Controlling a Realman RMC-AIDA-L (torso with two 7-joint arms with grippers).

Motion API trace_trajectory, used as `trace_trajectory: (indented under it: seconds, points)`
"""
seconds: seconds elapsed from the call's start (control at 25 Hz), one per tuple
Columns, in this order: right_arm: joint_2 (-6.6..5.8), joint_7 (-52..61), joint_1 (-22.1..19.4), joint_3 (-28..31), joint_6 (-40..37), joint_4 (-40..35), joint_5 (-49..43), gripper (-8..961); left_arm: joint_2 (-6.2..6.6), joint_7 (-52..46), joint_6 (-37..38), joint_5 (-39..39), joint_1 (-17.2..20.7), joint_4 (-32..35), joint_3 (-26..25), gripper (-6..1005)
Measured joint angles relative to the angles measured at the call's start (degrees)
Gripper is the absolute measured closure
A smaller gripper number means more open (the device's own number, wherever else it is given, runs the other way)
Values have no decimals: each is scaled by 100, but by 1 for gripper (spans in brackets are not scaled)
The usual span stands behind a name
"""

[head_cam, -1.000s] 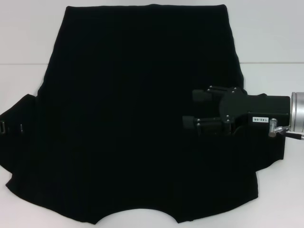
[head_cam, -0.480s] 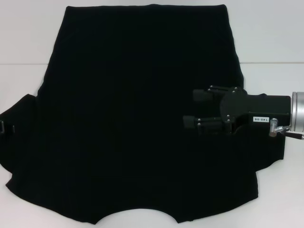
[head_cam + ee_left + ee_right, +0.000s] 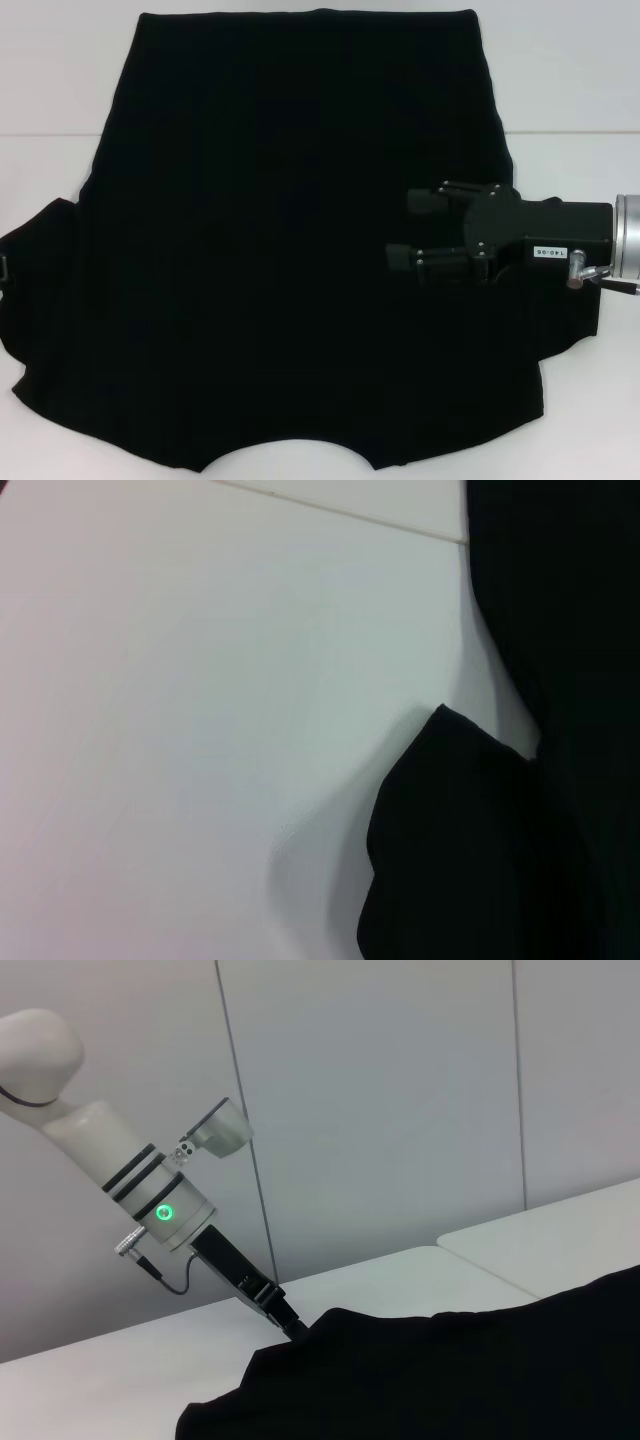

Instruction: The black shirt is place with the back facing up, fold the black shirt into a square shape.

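Note:
The black shirt (image 3: 290,230) lies spread flat on the white table (image 3: 50,90), plain face up, no lettering showing. My right gripper (image 3: 398,228) hovers over the shirt's right part, fingers (image 3: 425,202) open and empty. My left gripper (image 3: 290,1325) is at the shirt's left sleeve (image 3: 35,240), almost out of the head view at the left edge. In the right wrist view its fingers close on the sleeve's edge, and the cloth rises to them. The left wrist view shows that sleeve's corner (image 3: 450,810) lifted off the table.
The white table surrounds the shirt, with a seam line (image 3: 50,136) across the back. A pale wall (image 3: 400,1110) stands behind the table. The left arm (image 3: 120,1175), white with a green light, reaches down from the left.
My left gripper has been closing, nearly out of the head view. My right gripper and the shirt's body have stayed put.

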Motion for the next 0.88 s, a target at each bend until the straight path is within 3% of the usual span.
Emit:
trace_trajectory:
  seconds: [0.28,0.88]
  points:
    - [6,-1,2,0,-6,-5,2,40,0,16,0,1,0,-2,0,1002]
    - [27,-6,-5,91,-1,0,13,41,36,24,-59,146,40,233,-92,999]
